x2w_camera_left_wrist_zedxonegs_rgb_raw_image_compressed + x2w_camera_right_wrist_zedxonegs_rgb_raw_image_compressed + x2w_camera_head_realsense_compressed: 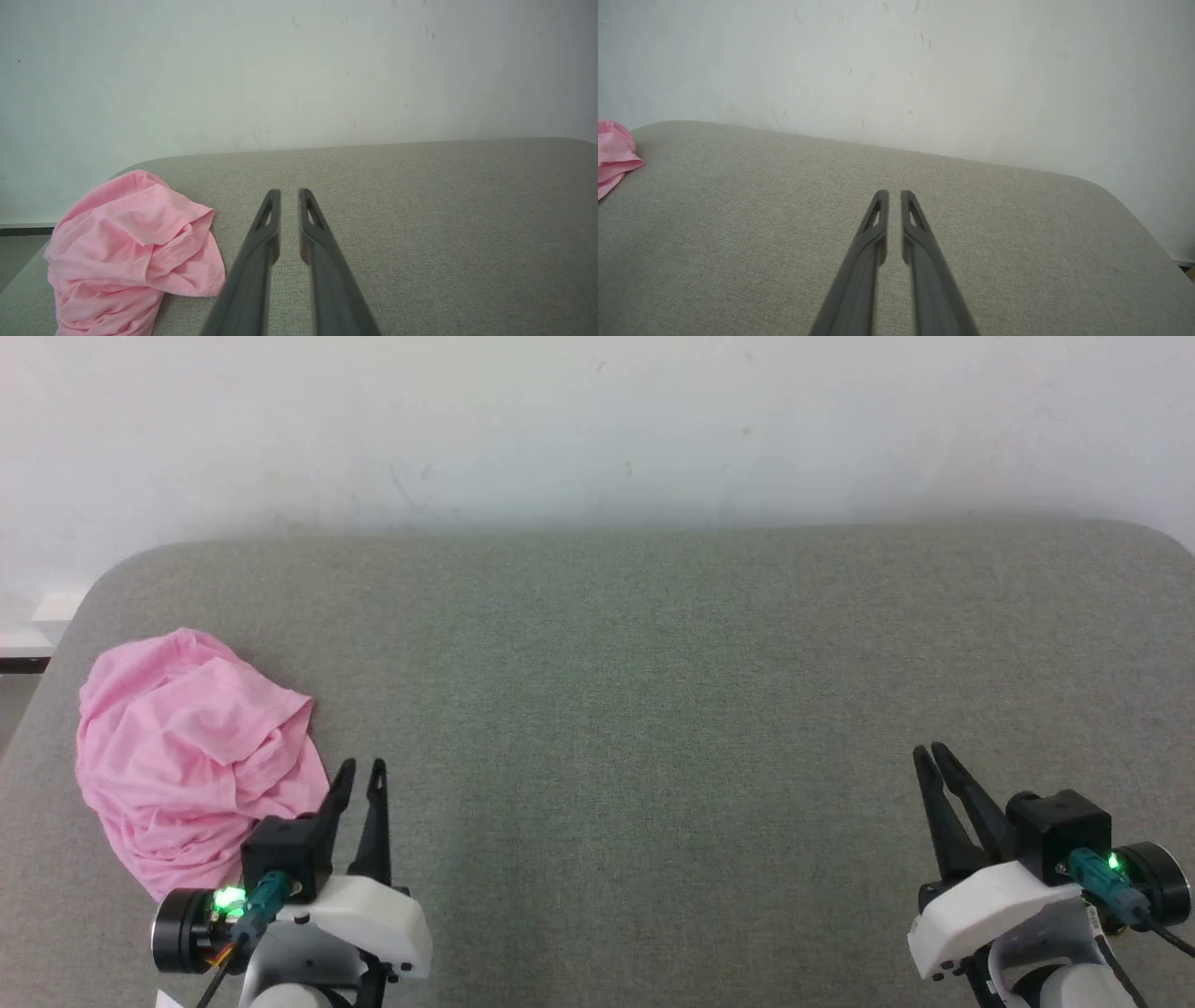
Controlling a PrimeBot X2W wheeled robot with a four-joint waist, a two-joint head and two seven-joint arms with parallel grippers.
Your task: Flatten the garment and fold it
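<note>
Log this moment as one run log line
garment: crumpled, table's left | left gripper: slightly open, empty, beside it | right gripper: slightly open, empty

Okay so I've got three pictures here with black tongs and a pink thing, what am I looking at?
It's a two-armed robot at a grey padded table by a white wall. The top picture comes from its head camera, looking down at the left gripper and right gripper. The other two come from cameras on each wrist, looking along that arm's dark fingers. The pink thing is a crumpled garment lying at the table's left end, beside the left gripper. Both grippers' fingers stand slightly apart, holding nothing.
</note>
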